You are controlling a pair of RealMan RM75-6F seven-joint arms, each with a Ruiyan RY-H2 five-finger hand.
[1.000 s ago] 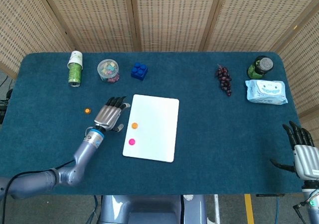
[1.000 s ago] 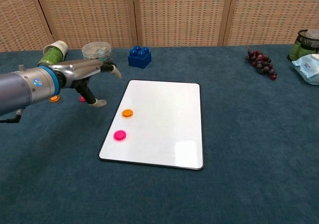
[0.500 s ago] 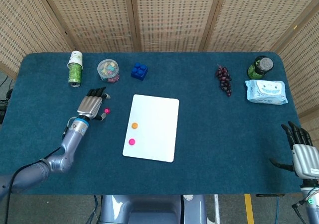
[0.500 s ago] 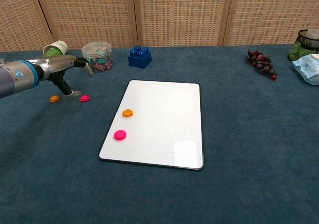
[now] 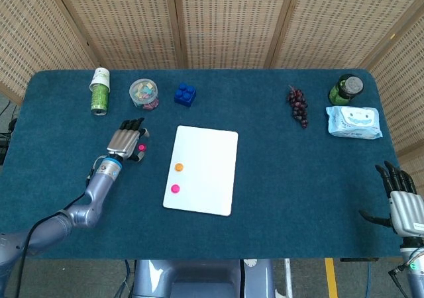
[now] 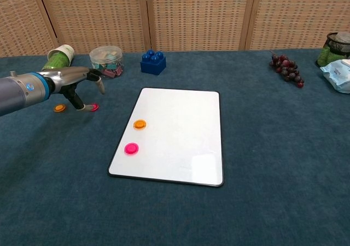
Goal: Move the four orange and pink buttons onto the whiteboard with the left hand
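We hover our left hand (image 6: 76,82), fingers apart and empty, over the flat pink plastic button (image 6: 93,107) left of the white rectangular whiteboard (image 6: 180,131); thin, light, slippery — pinch its rim.

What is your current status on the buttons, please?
Left hand open over loose pink button; right hand open. Two buttons on whiteboard, orange button off. Nothing blocking.

From the head view the left robot hand (image 5: 125,142) covers the orange button left of the whiteboard (image 5: 211,175) and part of the pink button (image 5: 141,147) there. The chest view crops the wipes pack (image 6: 339,75) and green jar (image 6: 337,47) at its right edge. The right robot hand (image 5: 403,205) is cut off below its wrist.
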